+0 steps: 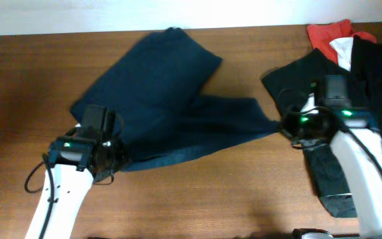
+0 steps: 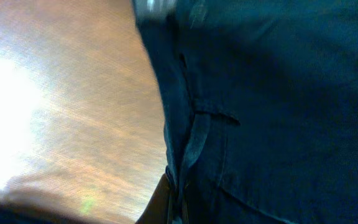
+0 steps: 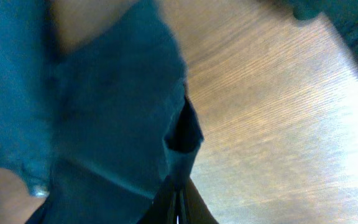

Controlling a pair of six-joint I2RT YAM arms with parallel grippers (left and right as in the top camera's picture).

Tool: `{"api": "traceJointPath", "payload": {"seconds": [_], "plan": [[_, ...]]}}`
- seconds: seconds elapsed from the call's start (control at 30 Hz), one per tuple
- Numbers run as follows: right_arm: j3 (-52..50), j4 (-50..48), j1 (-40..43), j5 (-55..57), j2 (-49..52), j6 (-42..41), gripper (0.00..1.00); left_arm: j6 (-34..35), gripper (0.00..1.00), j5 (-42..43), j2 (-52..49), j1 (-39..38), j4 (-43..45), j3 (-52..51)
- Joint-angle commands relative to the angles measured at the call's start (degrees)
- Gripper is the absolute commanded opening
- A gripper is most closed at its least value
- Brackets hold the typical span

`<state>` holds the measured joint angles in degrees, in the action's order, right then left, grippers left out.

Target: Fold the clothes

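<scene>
Left tool (image 1: 116, 154), right tool (image 1: 286, 125) pinch navy shorts' (image 1: 164, 99) edges; front of table (image 1: 204, 196) free

Navy shorts (image 1: 171, 99): I see them spread rumpled mid-table, one leg drawn taut toward the right.
Other clothes (image 1: 370, 73): black, red, white, heaped far right.

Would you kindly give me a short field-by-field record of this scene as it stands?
table: brown wood
shorts: navy, spread across the middle, not yet folded
left gripper: shut on the shorts' near-left edge
right gripper: shut on the shorts' right tip
pile: black, red and white garments at the far right
</scene>
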<state>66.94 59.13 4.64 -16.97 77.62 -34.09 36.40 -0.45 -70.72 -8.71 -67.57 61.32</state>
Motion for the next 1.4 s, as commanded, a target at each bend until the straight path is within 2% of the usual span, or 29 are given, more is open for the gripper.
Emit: {"api": "traceJointPath", "payload": {"seconds": [0.0,0.17,0.33,0.43,0.53,0.7,0.9,1.0,1.07,1.23,1.37], "plan": [[7.23,6.75,4.04,3.67,-4.22,7.72,0.04,-5.29,0.01,7.89,0.15,-1.75,-1.18,3.39],[18.64,16.13,7.43,6.99,-5.77,11.69,0.04,-5.25,0.01,12.28,0.26,-8.9,-5.11,3.52],[26.05,14.16,7.32,8.02,-5.03,15.91,0.04,-5.25,0.01,11.52,0.52,-9.53,-8.33,4.74],[27.06,7.17,7.28,6.75,-2.49,17.81,0.04,-4.92,0.01,11.19,0.57,-4.66,-5.03,5.73],[27.06,0.63,5.79,5.03,0.81,19.3,0.04,-0.79,0.01,11.23,0.57,1.03,0.09,5.73],[27.06,-11.08,-1.92,5.01,9.66,20.39,0.04,4.13,0.01,11.63,-1.33,7.41,6.43,5.68],[27.06,-25.42,-8.83,5.09,21.4,20.37,0.04,4.35,0.01,11.54,-10.05,7.39,7.74,5.62],[27.06,-32.74,-10.69,5.27,26.36,20.37,0.04,4.79,0.01,7.52,-15.56,7.39,9.2,5.64],[27.06,-38.16,-11.5,6.29,29.46,20.35,0.04,8.09,0.01,4.15,-19.23,7.45,10.54,5.62],[27.04,-48.15,-13.0,6.73,34.29,20.35,0.04,9.73,0.01,3.56,-25.07,7.56,17.38,5.62],[27.06,-55.69,-15.06,6.75,38.38,20.35,0.04,14.58,0.01,0.59,-28.79,8.7,23.19,5.62]]}}
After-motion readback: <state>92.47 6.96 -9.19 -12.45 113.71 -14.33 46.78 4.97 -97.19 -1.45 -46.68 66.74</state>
